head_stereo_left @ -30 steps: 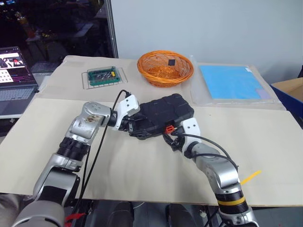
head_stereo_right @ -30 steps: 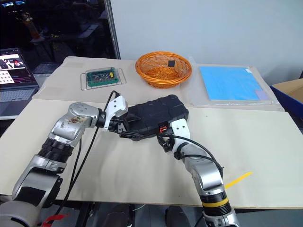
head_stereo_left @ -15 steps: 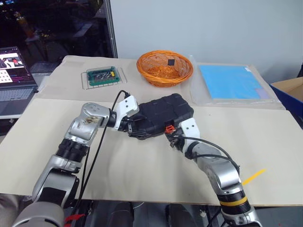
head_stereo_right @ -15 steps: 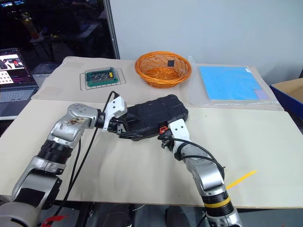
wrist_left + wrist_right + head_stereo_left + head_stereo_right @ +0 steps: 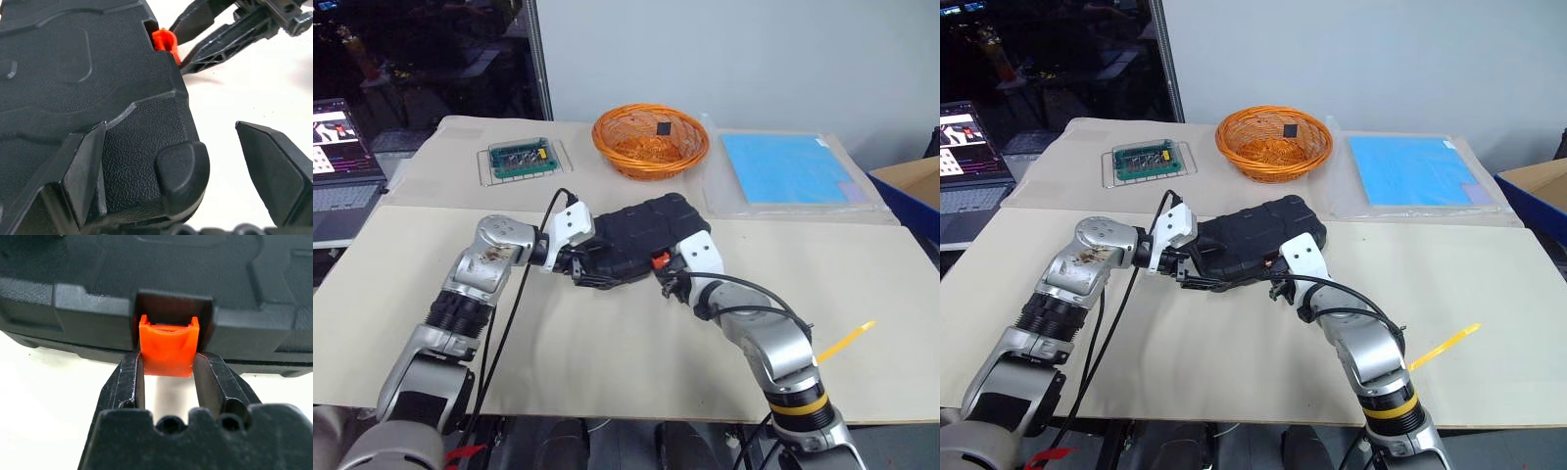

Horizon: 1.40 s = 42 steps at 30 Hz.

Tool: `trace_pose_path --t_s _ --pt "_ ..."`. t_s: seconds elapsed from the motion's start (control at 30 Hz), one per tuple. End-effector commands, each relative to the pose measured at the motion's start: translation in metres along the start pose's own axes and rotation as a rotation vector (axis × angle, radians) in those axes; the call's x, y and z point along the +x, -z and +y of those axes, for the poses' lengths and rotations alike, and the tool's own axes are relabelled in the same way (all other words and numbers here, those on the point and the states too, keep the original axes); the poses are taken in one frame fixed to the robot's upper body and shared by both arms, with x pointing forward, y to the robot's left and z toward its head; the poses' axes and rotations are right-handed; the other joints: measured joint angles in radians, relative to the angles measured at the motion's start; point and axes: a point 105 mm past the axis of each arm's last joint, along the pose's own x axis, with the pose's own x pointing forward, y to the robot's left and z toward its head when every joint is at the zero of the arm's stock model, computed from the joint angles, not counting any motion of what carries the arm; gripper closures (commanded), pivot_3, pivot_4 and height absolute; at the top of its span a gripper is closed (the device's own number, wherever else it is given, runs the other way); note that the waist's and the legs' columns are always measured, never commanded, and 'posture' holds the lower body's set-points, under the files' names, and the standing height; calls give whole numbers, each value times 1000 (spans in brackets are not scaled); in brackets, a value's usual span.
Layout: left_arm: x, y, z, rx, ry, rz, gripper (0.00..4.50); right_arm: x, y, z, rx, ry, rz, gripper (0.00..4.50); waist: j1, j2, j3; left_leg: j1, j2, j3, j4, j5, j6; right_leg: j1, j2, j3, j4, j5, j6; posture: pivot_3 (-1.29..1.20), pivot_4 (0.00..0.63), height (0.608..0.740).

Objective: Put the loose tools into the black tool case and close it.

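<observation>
Now right gripper [image 5: 167,367] pinches latch [image 5: 168,346] (case [image 5: 641,235] closed).

One black tool case [image 5: 641,233]; one orange wicker basket [image 5: 651,140]; one green tray of small items; one blue sheet [image 5: 786,168].

Black tool case [image 5: 641,235] shut, mid-table, blocks centre. Left gripper [image 5: 582,266] straddles case's left corner; right gripper [image 5: 668,281] pinches red latch [image 5: 167,350] at case's near edge. Near half of table [image 5: 607,362] bare, free passage. Far edge crowded: green tray of small items far left, orange wicker basket [image 5: 650,140] far middle, blue sheet [image 5: 788,168] far right. Right side open.
</observation>
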Motion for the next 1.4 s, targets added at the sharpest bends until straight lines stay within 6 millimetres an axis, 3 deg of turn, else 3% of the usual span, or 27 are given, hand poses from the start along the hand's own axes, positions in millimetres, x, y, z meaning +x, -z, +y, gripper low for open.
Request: trace_pose_path --t_s 0.03,0.07,0.13,0.2,0.4,0.43,0.57,0.67,0.9,1.03,1.4 --pt "9 24 -7 -52 37 70 0 -3 -33 -1 7 -29 -119 3331 0 0 0 0 0 0 0 0 0 0 0 0 0 0 0 0 150 740" --pt "9 24 -6 -52 38 70 0 -4 -34 -4 6 -17 -124 3331 0 0 0 1 0 0 0 0 0 0 0 0 1 0 0 0 150 740" --pt "10 25 -7 -56 37 69 0 -9 -31 -5 1 -21 -112 2303 1 0 0 1 0 0 0 0 0 0 0 0 1 0 0 0 150 740" --pt "10 25 -7 -61 36 67 0 -19 -27 1 18 -67 -104 1774 2 0 0 2 0 0 0 0 0 1 0 0 1 0 0 0 150 740" --pt "11 28 -6 -72 25 63 0 -42 -24 -7 22 -44 -132 1774 5 1 -1 2 0 0 0 0 0 1 0 0 1 0 0 0 150 740" --pt "11 28 -6 -73 24 63 0 -45 -24 -9 22 -36 -145 2319 6 0 -1 2 0 0 0 0 0 1 0 0 1 -1 0 0 150 740" --pt "11 29 -4 -75 19 64 0 -49 -34 -10 133 -30 -239 3542 5 1 -1 2 0 0 0 0 0 2 0 0 1 -1 2 0 150 740" --pt "11 30 -3 -77 15 64 0 -39 -34 -10 138 -24 -265 4459 4 2 -2 4 0 0 0 0 0 3 0 0 1 -3 5 0 150 740" --pt "11 34 -2 -82 8 63 0 -7 -25 -13 130 37 -319 4459 2 2 -2 10 1 0 0 0 0 10 0 0 -2 -4 5 0 150 740" --pt "11 35 -2 -83 6 62 0 11 2 -4 85 9 -225 4459 2 2 -2 11 0 1 -1 0 0 10 -1 0 -2 -4 5 0 150 740" --pt "11 39 -4 -93 -1 63 0 29 58 12 -63 -28 -59 4459 -4 -8 -21 29 2 3 -12 -4 -6 18 -1 1 -7 -8 -3 0 150 740"
